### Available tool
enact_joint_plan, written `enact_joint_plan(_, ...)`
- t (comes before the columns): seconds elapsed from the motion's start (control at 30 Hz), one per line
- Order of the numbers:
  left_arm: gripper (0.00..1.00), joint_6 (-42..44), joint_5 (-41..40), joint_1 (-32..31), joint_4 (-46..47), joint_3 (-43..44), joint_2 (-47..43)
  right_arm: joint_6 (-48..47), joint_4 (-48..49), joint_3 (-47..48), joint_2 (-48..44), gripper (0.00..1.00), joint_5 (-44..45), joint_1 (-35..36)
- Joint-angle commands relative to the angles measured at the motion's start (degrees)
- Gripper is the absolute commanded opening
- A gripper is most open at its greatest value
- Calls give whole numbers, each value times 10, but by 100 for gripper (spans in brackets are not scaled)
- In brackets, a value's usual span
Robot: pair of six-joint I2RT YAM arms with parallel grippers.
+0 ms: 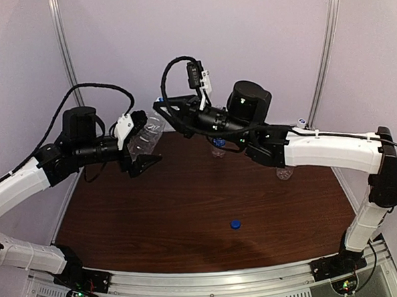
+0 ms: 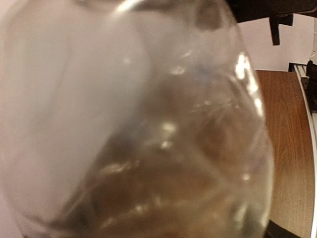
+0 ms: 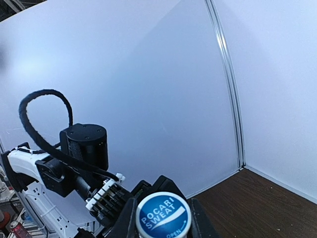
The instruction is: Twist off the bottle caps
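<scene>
Left pincer [image 1: 144,146]: still open around tilted clear bottle [image 1: 149,131], held above table [image 1: 155,217] at 10 o'clock.
Right pincer [image 1: 163,105]: fingers pressed against both sides of that bottle's white-and-blue cap [image 3: 163,215].
Loose cap [image 1: 236,224]: dark blue, flat on table, 5 o'clock.
Second bottle [image 1: 284,174]: 3 o'clock, partly behind right arm [image 1: 332,148].
Third bottle [image 1: 218,146]: 12 o'clock, mostly hidden.

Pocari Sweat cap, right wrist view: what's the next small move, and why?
Probably close the left end effector on the bottle, then open the right one to let go of the cap. The Pocari Sweat cap sits snug between its fingers, apparently gripped, while the left end effector is still open around the clear bottle tilted above the table, not bracing it yet.
</scene>
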Motion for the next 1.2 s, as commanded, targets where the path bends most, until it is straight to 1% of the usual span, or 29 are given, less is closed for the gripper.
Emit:
enact_joint_plan(0.0, 97, 4, -57, -2, 74, -5, 7, 55, 64, -13, -8, 0, 26, -2)
enact_joint_plan(0.03, 94, 3, -60, -2, 76, -5, 8, 55, 65, -13, -8, 0, 28, -2)
enact_joint_plan(0.17, 75, 10, -62, -2, 85, -7, 3, 53, 61, -12, -5, 0, 28, -2)
enact_joint_plan(0.2, 68, 12, -64, -2, 83, -5, 2, 53, 57, -10, -4, 0, 29, -3)
enact_joint_plan(0.37, 50, 15, -63, -2, 72, -5, -1, 63, 48, -11, -3, 0, 17, -11)
enact_joint_plan(0.43, 45, 17, -65, -1, 69, -6, -3, 66, 36, -10, -6, 1, 4, -18)
enact_joint_plan(0.47, 43, 20, -64, -2, 67, -7, -5, 67, 23, -11, -9, 12, -3, -22)
enact_joint_plan(0.57, 41, 58, -56, -2, 53, -16, -13, 68, -23, -9, -25, 87, -42, -44)
enact_joint_plan(0.6, 41, 82, -58, -2, 47, -22, -16, 73, -46, -5, -33, 98, -75, -53)
enact_joint_plan(0.67, 41, 135, -84, -2, 42, -41, -22, 85, -95, 5, -50, 100, -117, -72)
enact_joint_plan(0.7, 41, 163, -103, -2, 43, -50, -25, 89, -126, 10, -59, 100, -119, -78)
enact_joint_plan(0.77, 39, 236, -149, -2, 57, -64, -30, 84, -205, 22, -74, 100, -100, -78)
enact_joint_plan(0.83, 34, 278, -208, -2, 94, -78, -28, 104, -250, 30, -78, 100, -76, -76)
enact_joint_plan(0.93, 32, 331, -278, -2, 131, -81, -17, 162, -286, 33, -71, 100, -52, -73)
enact_joint_plan(1.03, 31, 385, -329, -2, 177, -84, -6, 181, -309, 44, -57, 99, -38, -66)
enact_joint_plan(1.1, 31, 430, -352, -2, 217, -99, -4, 187, -323, 47, -45, 93, -32, -66)
enact_joint_plan(1.17, 31, 469, -355, -3, 251, -110, -6, 194, -323, 57, -27, 90, -49, -66)
